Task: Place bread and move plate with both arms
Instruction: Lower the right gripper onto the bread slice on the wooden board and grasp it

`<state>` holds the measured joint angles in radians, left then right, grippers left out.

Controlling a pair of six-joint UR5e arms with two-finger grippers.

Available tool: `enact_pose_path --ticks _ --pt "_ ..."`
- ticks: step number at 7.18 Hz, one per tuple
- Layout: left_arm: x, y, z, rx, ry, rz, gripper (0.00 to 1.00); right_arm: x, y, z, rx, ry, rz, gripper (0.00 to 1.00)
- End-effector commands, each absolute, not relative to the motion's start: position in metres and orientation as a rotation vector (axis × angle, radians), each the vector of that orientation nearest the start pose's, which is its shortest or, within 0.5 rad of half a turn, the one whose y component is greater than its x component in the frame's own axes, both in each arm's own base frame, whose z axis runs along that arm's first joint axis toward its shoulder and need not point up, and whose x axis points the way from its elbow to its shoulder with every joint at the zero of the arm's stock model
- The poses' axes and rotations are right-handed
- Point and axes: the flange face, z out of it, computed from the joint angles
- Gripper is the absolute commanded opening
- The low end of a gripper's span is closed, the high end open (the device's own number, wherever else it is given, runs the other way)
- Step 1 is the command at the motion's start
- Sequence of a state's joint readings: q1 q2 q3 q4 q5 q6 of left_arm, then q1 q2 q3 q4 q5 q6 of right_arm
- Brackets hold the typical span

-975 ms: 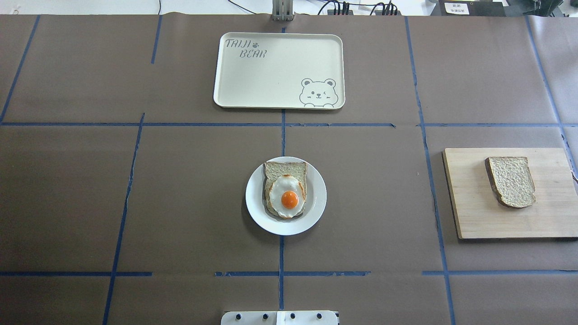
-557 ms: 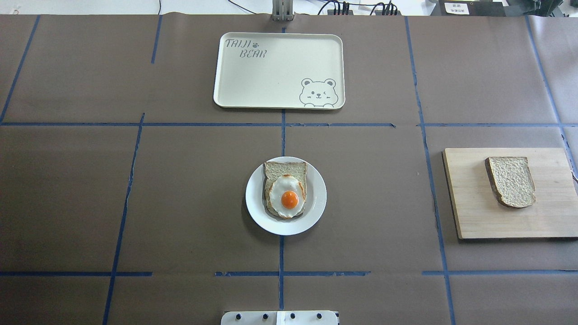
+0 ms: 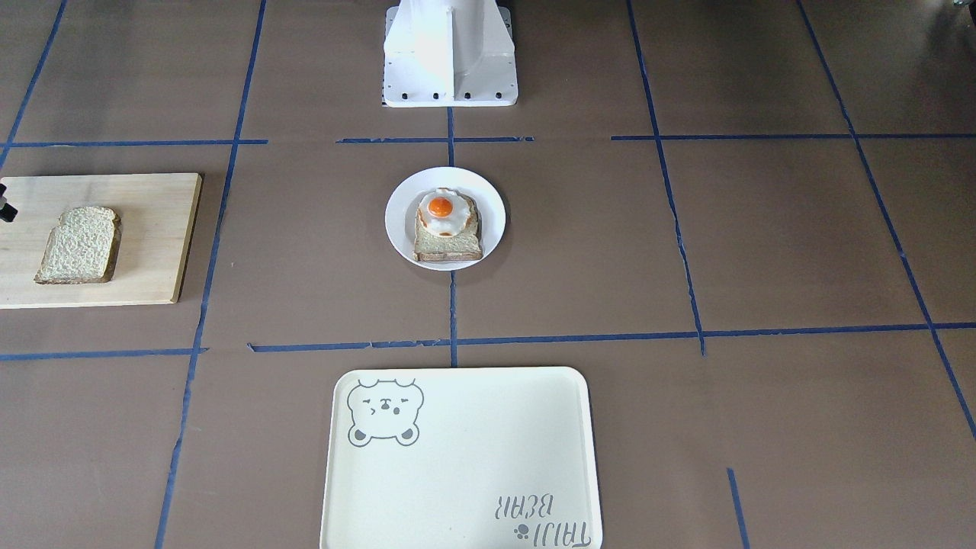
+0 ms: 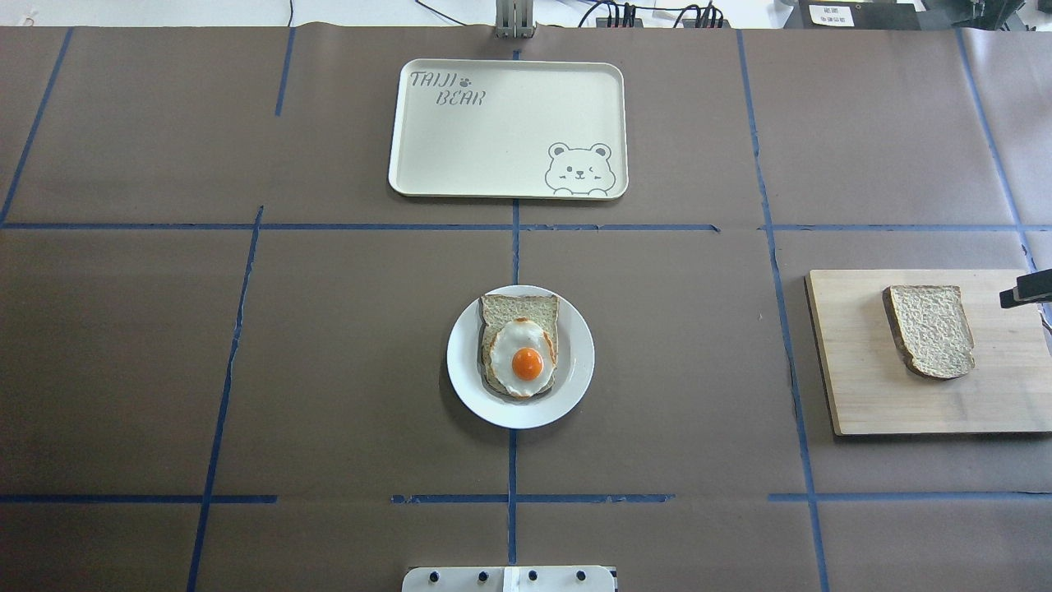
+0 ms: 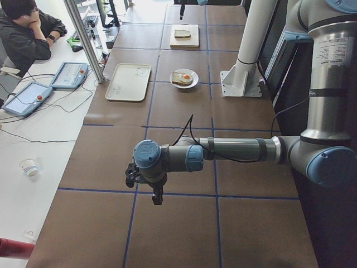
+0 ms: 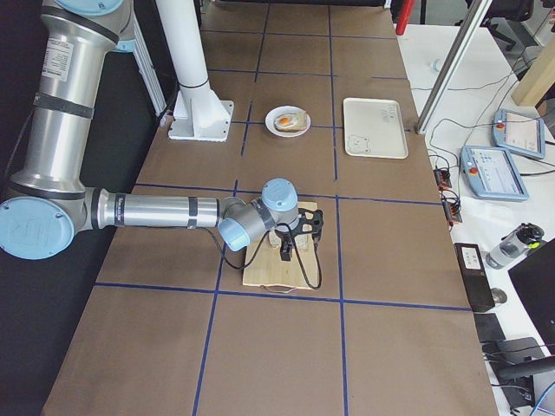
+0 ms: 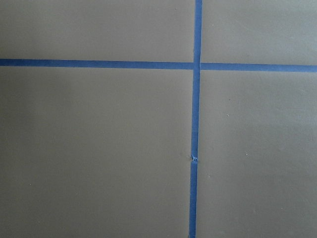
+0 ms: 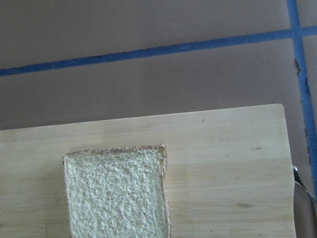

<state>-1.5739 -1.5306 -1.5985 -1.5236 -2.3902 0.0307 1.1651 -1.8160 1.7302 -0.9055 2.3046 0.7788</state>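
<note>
Brown table [image 4: 329, 370] carried the bread [image 4: 931, 330] on a wooden board [image 4: 863, 395] just beside my right end effector [image 4: 1023, 292], which hovered there, presumably for pickup; it was open.

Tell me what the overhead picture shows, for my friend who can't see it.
A white plate holding egg-topped toast sits mid-table. A plain bread slice lies on a wooden board at right, where the right gripper shows at the edge; a cream bear tray lies beyond.
</note>
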Motion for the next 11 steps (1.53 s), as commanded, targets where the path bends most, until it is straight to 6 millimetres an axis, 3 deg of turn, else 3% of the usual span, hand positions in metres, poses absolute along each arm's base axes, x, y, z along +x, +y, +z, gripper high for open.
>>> enact_pose_path --ticks 1,3,5,6,11 --pt "-0.062 -0.47 0.666 -0.044 0.821 0.001 1.0 -0.133 -0.405 0.621 0.046 -0.88 0.111 0.99" --pt "-0.062 -0.47 0.666 -0.043 0.821 0.001 1.0 -0.15 -0.417 0.613 0.067 -0.87 0.09 0.99" --pt "-0.062 -0.47 0.666 -0.04 0.821 0.005 1.0 -0.158 -0.417 0.629 0.042 -0.856 0.082 0.98" --pt "-0.062 -0.47 0.665 -0.038 0.821 0.006 1.0 -0.158 -0.416 0.63 0.038 -0.854 0.085 0.94" --pt "-0.063 -0.468 0.656 -0.019 0.821 0.016 1.0 -0.166 -0.418 0.643 0.011 -0.844 0.077 0.93"
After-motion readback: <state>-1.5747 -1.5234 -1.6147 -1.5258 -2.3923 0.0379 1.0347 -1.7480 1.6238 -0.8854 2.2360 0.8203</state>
